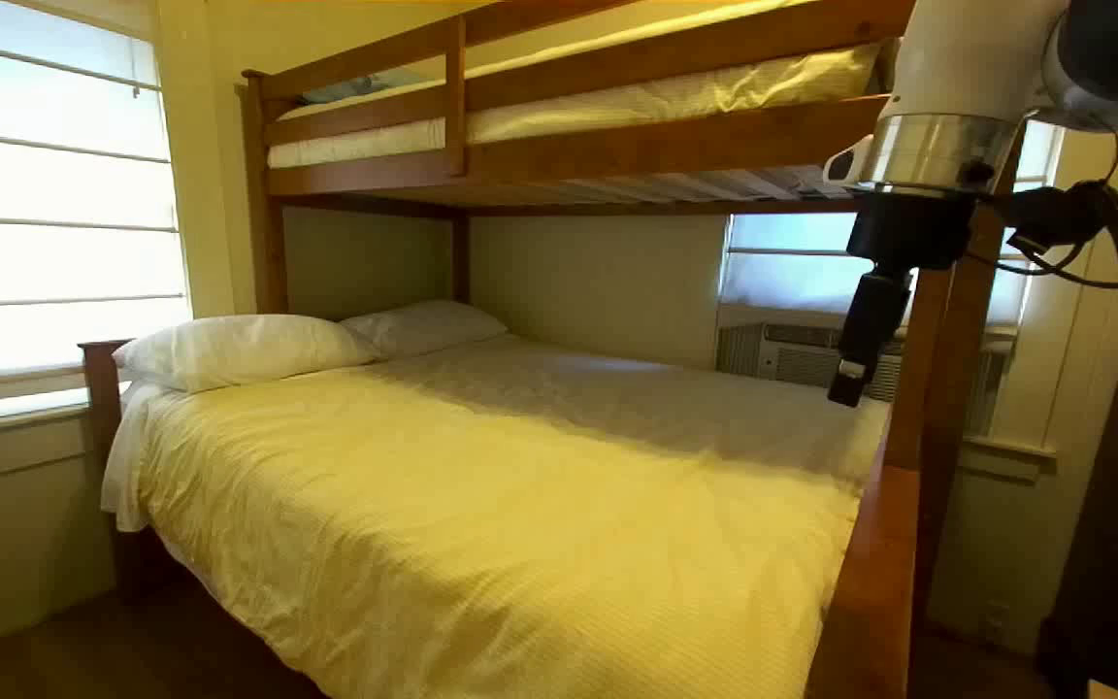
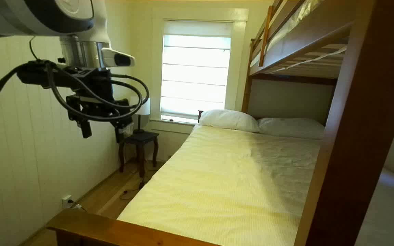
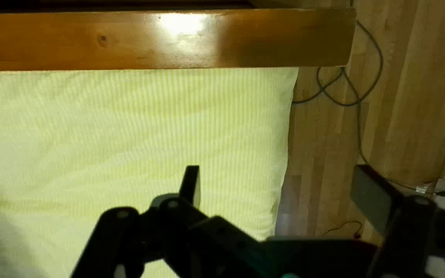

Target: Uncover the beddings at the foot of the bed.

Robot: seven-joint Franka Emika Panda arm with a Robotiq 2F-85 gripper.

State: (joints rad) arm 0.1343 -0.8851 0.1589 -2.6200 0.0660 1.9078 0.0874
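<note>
The beddings, a pale yellow striped blanket (image 1: 481,505), lie spread over the mattress up to the pillows, with light creases. They also show in an exterior view (image 2: 217,191) and in the wrist view (image 3: 129,127). The bed is the wide lower bunk, with a brown wooden foot rail (image 1: 874,573) that also shows in the wrist view (image 3: 129,42). My gripper (image 2: 103,135) is open and empty, held above bed height near the foot end. In the wrist view its fingers (image 3: 278,181) are wide apart, over the blanket's side edge and the floor, touching nothing.
White pillows (image 1: 244,349) lie at the head. The upper bunk (image 1: 656,136) overhangs the bed, and a thick post (image 2: 351,130) stands at its foot. A small table (image 2: 141,136) with a lamp stands beyond. Cables (image 3: 357,100) lie on the wooden floor (image 3: 411,96).
</note>
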